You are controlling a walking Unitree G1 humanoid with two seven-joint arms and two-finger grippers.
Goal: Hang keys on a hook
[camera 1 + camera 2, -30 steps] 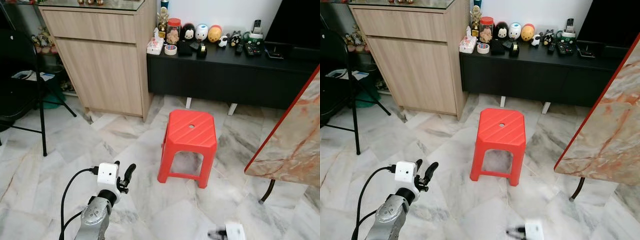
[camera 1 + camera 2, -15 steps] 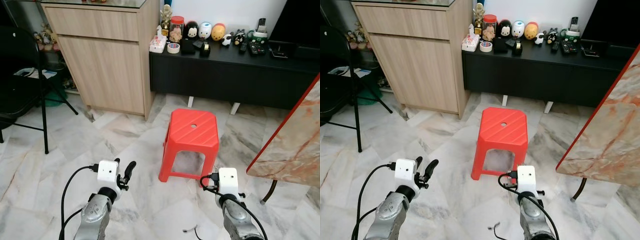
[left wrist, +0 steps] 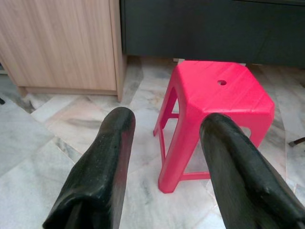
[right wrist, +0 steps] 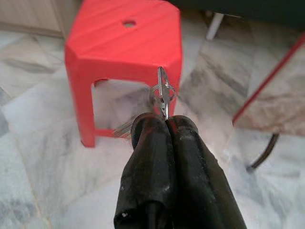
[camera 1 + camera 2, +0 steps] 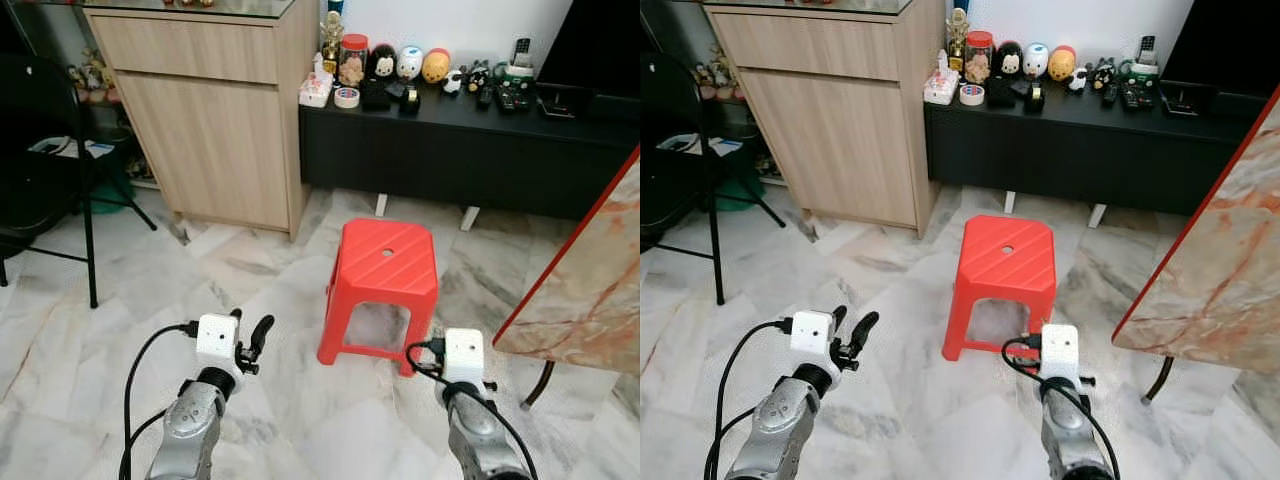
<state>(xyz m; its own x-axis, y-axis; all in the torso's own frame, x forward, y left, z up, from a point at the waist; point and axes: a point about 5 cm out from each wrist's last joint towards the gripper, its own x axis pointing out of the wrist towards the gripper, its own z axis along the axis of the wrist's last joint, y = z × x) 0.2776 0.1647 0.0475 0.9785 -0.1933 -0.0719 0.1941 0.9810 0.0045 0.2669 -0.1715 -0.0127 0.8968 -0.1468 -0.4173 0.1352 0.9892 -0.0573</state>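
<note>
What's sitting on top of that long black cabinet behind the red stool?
On the black cabinet stand a tape roll, a jar, round toy figures and remote controls. A dark screen covers its right end, and its inside is hidden.

I count one red stool (image 5: 384,290), one wooden cabinet (image 5: 205,110), one black console (image 5: 470,140), one folding chair (image 5: 40,150), one marble tabletop (image 5: 590,290), two grippers, left (image 5: 250,335) and right (image 4: 167,125), one key ring (image 4: 163,90).
</note>
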